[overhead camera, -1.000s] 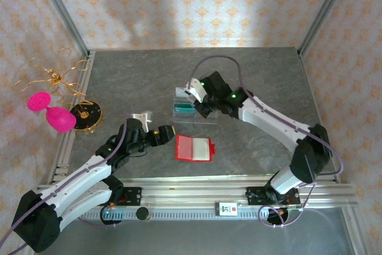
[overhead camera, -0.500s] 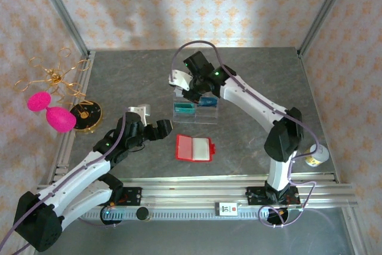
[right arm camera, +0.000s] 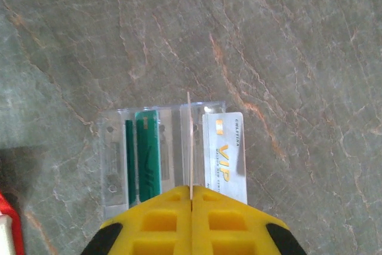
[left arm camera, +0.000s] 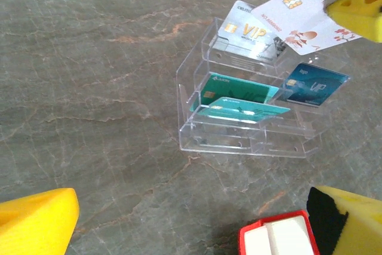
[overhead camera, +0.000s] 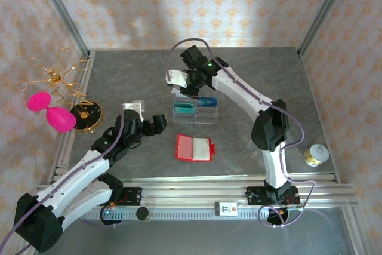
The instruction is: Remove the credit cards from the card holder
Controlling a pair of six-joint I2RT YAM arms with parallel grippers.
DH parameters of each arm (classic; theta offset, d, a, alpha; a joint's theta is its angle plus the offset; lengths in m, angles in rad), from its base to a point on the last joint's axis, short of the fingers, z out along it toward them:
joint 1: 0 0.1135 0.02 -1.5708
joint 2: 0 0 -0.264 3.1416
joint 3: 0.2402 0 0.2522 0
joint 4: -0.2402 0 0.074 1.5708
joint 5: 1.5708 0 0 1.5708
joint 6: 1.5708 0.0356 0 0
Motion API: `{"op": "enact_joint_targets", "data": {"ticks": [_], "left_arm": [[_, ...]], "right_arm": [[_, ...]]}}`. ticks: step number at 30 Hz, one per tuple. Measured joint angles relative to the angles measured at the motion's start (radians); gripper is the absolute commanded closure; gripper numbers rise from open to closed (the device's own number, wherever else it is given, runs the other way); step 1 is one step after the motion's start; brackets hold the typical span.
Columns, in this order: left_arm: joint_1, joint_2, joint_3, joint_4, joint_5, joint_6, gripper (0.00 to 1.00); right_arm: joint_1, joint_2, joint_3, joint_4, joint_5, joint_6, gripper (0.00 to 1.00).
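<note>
The right gripper (right arm camera: 191,194), pinching a white card (left arm camera: 297,21), has swung to the far side of the tray (overhead camera: 197,116) mid-table, while the left gripper (overhead camera: 156,123), spread, has backed off from the open wallet (overhead camera: 194,147) near the front edge, so that card looks nearly stowed.

We see a clear slotted tray (left arm camera: 221,138) mid-table (overhead camera: 119,76), a gold wire stand (overhead camera: 57,79) with pink ornaments (overhead camera: 59,117) at its left edge, a small jar (overhead camera: 315,155) by the right edge

Grey marbled tabletop (overhead camera: 119,76), cream patterned wallpaper walls (overhead camera: 179,10), aluminium corner posts (overhead camera: 61,10)
</note>
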Motion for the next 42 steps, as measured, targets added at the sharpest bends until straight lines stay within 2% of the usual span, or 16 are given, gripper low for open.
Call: {"op": "enact_joint_targets", "data": {"ticks": [11, 26, 42], "left_arm": [[0.008, 0.000, 0.003, 0.005, -0.049, 0.018, 0.01], [0.021, 0.027, 0.003, 0.020, -0.049, 0.018, 0.01], [0.028, 0.040, 0.003, 0.037, -0.041, 0.017, 0.01]], "right_arm": [[-0.024, 0.064, 0.042, -0.040, -0.016, -0.051, 1.00], [-0.024, 0.072, 0.073, -0.081, -0.078, -0.077, 1.00], [-0.024, 0.072, 0.039, -0.085, -0.084, -0.084, 1.00]]}}
